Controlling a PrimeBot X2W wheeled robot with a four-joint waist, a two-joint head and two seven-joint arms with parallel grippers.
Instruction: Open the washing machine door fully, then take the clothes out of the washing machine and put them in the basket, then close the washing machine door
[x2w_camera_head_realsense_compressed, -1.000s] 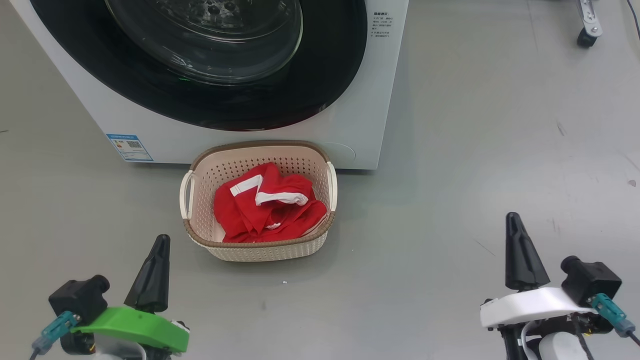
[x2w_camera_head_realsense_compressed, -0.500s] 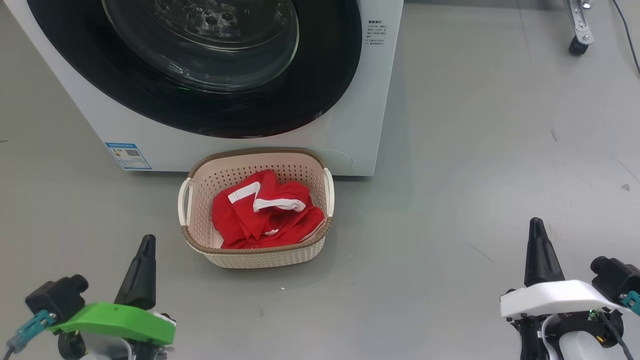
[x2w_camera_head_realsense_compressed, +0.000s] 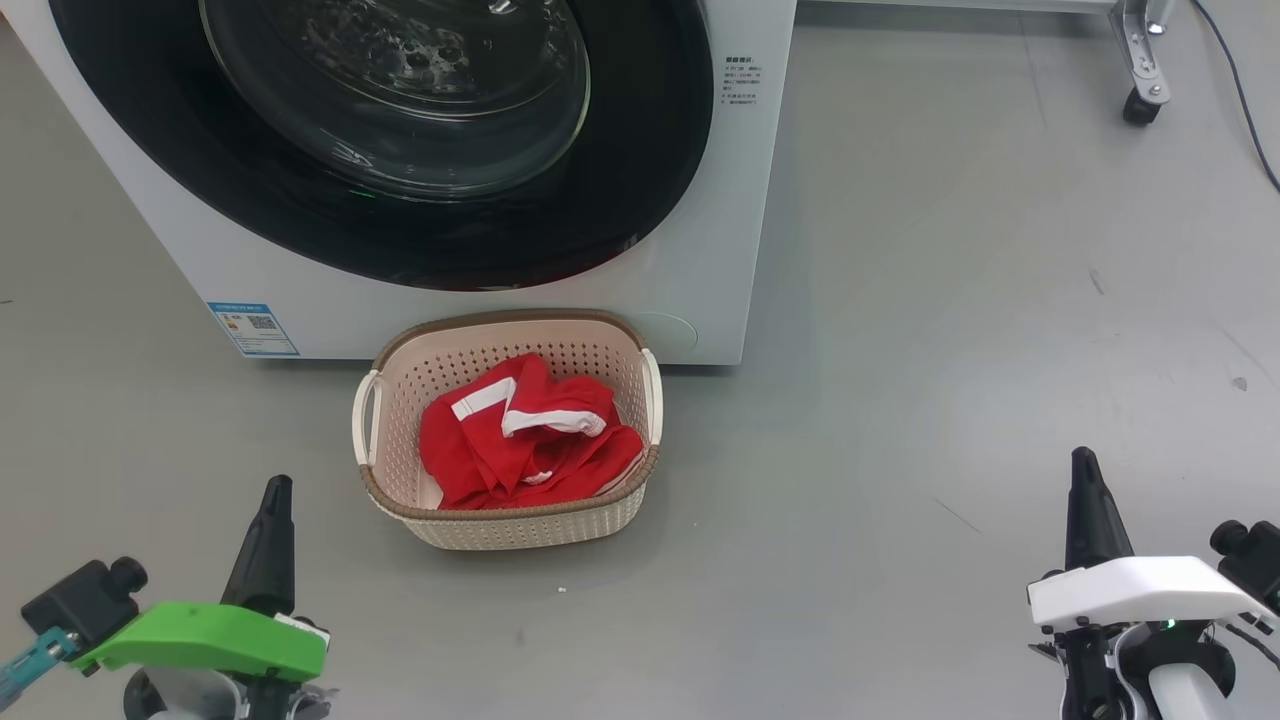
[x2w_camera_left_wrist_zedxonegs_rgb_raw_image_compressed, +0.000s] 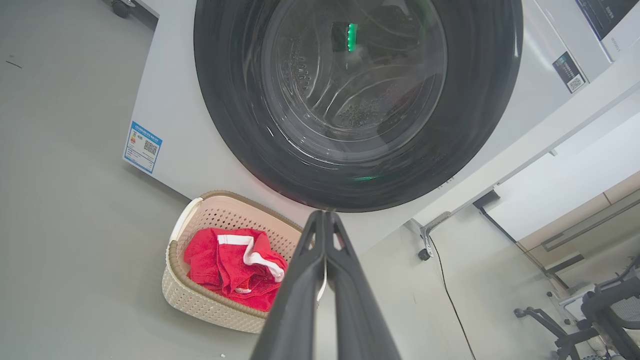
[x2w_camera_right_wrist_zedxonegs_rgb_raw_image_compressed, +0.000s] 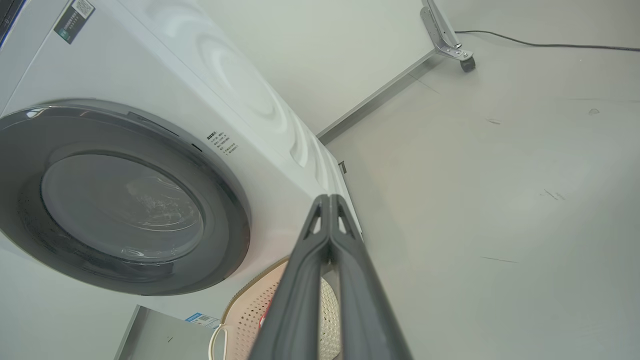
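The washing machine (x2w_camera_head_realsense_compressed: 720, 250) stands at the top of the head view, its door (x2w_camera_head_realsense_compressed: 640, 150) lying flat against its front, black rim around clear glass. Through the glass of the door (x2w_camera_left_wrist_zedxonegs_rgb_raw_image_compressed: 350, 90) I see bare steel drum. On the floor in front sits the basket (x2w_camera_head_realsense_compressed: 505, 525) holding the red clothes (x2w_camera_head_realsense_compressed: 520, 445) with white trim. My left gripper (x2w_camera_head_realsense_compressed: 277, 487) is shut and empty, low left of the basket; its fingers (x2w_camera_left_wrist_zedxonegs_rgb_raw_image_compressed: 325, 220) meet at the tips. My right gripper (x2w_camera_head_realsense_compressed: 1082, 460) is shut and empty, far right on the floor side. The machine (x2w_camera_right_wrist_zedxonegs_rgb_raw_image_compressed: 240, 100) and basket (x2w_camera_right_wrist_zedxonegs_rgb_raw_image_compressed: 250, 310) also show beside the right gripper (x2w_camera_right_wrist_zedxonegs_rgb_raw_image_compressed: 329, 200).
Grey floor (x2w_camera_head_realsense_compressed: 950, 350) spreads to the right of the machine. A caster on a metal frame leg (x2w_camera_head_realsense_compressed: 1138, 100) and a black cable (x2w_camera_head_realsense_compressed: 1240, 90) lie at the far right. Office chair legs (x2w_camera_left_wrist_zedxonegs_rgb_raw_image_compressed: 590, 320) stand at the lower right of the left wrist view.
Both grippers have moved further out toward the head view's bottom corners, still shut. The whole picture has slid down slightly, so the camera moved. Basket and clothes lie as before.
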